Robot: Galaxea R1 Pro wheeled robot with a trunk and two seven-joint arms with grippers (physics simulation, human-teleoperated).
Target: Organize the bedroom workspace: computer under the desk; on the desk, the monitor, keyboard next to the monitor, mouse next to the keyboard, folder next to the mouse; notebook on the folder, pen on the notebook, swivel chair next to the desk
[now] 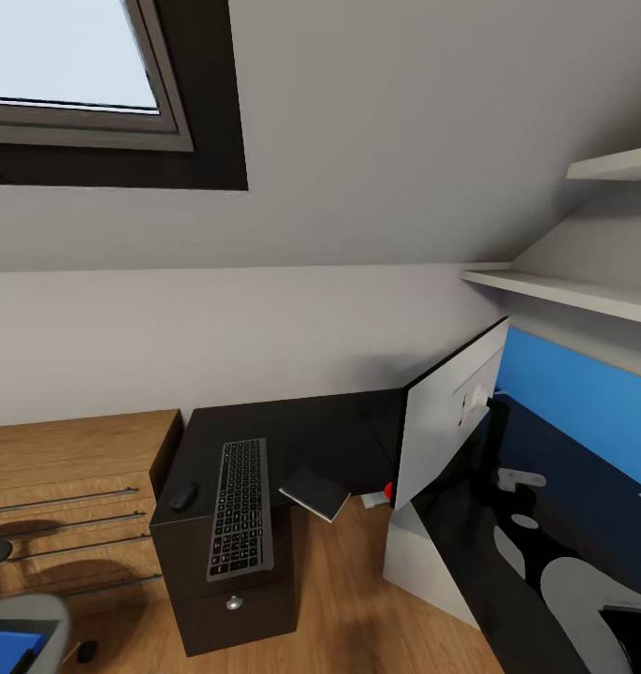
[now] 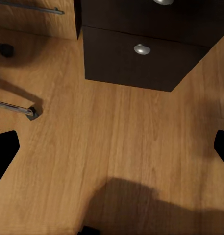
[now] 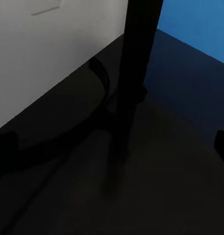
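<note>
Keyboard (image 1: 239, 508) and mouse (image 1: 183, 496) sat on the worktop (image 1: 311, 431). Both claws: grip undeterminable. Your next step likely was fetching the folder (image 1: 7, 649).

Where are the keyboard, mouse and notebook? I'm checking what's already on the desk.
keyboard (image 1: 240, 508), head view, middle of its key field.
mouse (image 1: 183, 496), head view, centre of its dark top.
notebook (image 1: 314, 492), head view, middle of its cover.

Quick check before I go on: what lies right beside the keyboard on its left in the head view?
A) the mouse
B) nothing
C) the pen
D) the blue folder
A: the small dark mouse lies on the black desk just left of the keyboard; the blue folder lies on the chair seat at lower left.
</note>
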